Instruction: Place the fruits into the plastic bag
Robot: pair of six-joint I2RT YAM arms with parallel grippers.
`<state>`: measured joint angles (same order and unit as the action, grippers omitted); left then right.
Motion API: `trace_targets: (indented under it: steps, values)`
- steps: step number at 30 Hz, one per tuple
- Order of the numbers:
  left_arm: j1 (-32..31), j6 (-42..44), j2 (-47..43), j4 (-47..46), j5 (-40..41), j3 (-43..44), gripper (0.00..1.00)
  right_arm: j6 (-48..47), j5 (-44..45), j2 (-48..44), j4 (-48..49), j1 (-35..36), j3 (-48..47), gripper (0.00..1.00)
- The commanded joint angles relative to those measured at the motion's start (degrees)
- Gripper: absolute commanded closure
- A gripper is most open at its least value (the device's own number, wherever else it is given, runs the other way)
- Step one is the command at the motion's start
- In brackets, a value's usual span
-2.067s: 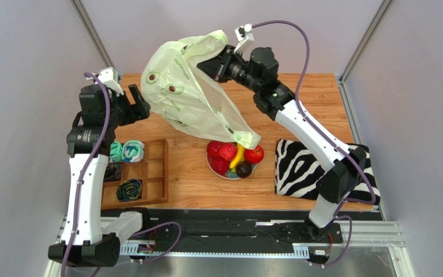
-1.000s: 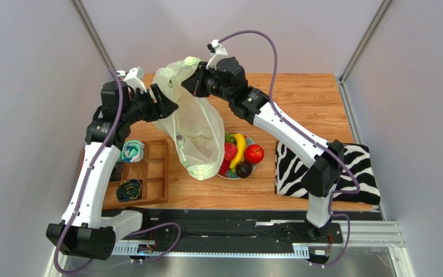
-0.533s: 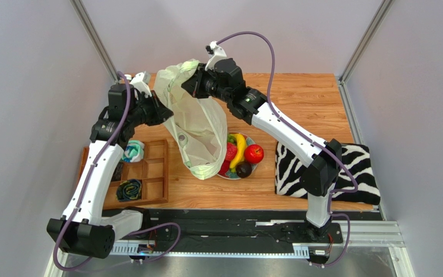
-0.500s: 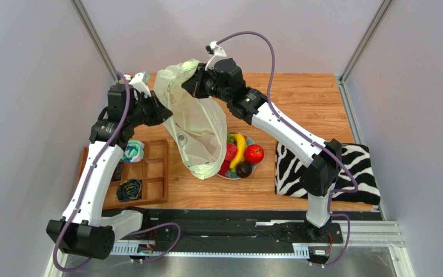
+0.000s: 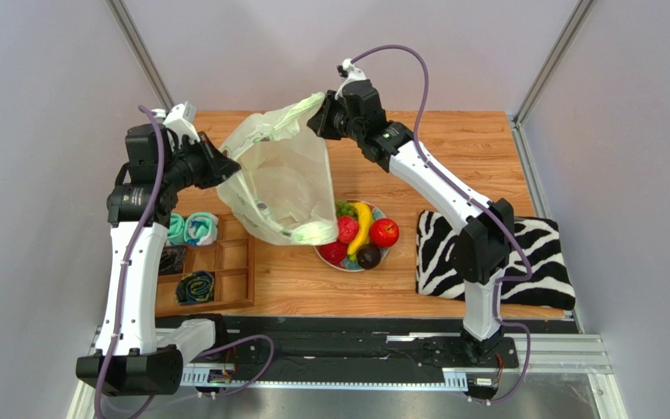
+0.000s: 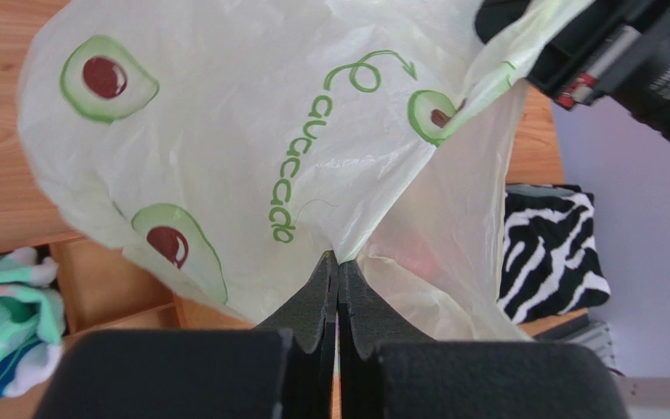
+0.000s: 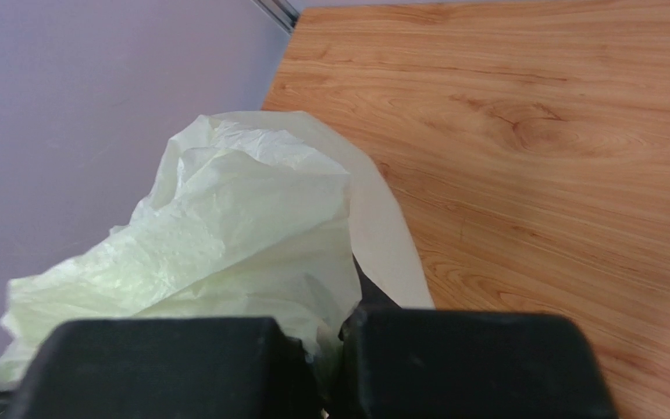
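Note:
The plastic bag (image 5: 282, 179) hangs above the table, pale yellow-green with avocado prints, its mouth stretched between both grippers. My left gripper (image 5: 223, 166) is shut on the bag's left rim; in the left wrist view the fingertips (image 6: 337, 259) pinch a fold of the bag (image 6: 251, 131). My right gripper (image 5: 317, 118) is shut on the far rim, and in the right wrist view bunched bag film (image 7: 225, 227) fills the jaws (image 7: 340, 336). The fruits lie on a plate (image 5: 323, 255) right of the bag: a banana (image 5: 362, 225), red fruits (image 5: 385, 232), green grapes (image 5: 345, 209), a dark oval fruit (image 5: 368, 257).
A wooden compartment tray (image 5: 234, 262) with rolled teal cloth bundles (image 5: 192, 229) sits under my left arm. A zebra-striped cloth (image 5: 452, 253) lies right of the plate. Grey walls close in the table on three sides.
My left gripper closed on the bag's rim and pulled left. My right gripper moved right with its rim, so the bag's mouth spread wide and its bottom lifted leftward off the plate.

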<state>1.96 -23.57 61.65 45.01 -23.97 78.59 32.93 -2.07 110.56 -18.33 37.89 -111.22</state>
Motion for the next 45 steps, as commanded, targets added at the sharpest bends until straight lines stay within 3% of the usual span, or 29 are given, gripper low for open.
trace_targets:
  steps: [1,8,10,14,15,19,21,31,41,45]
  values:
    - [0.7,-2.6,4.0,-3.3,-10.2,0.8,1.0,-1.8,-0.2,5.7,-4.2,-1.4,-4.6,1.0]
    - [1.8,-2.7,9.5,-6.9,-10.4,1.7,1.0,-2.7,-0.4,7.0,-5.8,-1.6,-5.3,1.0]
    - [2.7,-2.9,10.5,-7.1,-10.7,2.5,1.0,-3.1,-0.4,6.5,-5.6,-1.7,-5.0,0.94]
    - [4.0,-2.9,10.9,-7.6,-10.7,2.8,1.0,-4.1,-0.6,5.0,-5.4,-1.6,-4.4,0.69]
    - [4.1,-2.8,10.9,-7.7,-11.1,2.6,1.0,-4.4,-0.7,4.1,-5.3,-1.7,-3.9,0.58]
    - [4.3,-3.2,10.8,-8.4,-11.7,1.7,1.0,-5.9,-1.7,2.4,-4.4,-1.6,-2.6,0.39]
    - [4.5,-3.6,10.7,-9.1,-11.8,1.0,1.0,-6.8,-2.2,0.8,-4.4,-1.6,-1.7,0.24]
    - [5.2,-3.4,10.4,-9.9,-12.1,0.3,1.0,-10.2,-1.5,-13.6,1.6,-2.9,9.7,0.2]
    - [5.8,-2.4,8.1,-10.0,-11.8,-1.2,1.0,-5.1,6.5,-29.5,-9.1,-13.2,31.2,0.21]
    - [6.0,-2.4,6.7,-10.3,-12.1,-2.4,1.0,-5.0,3.5,-33.7,-13.5,-14.3,39.1,0.19]
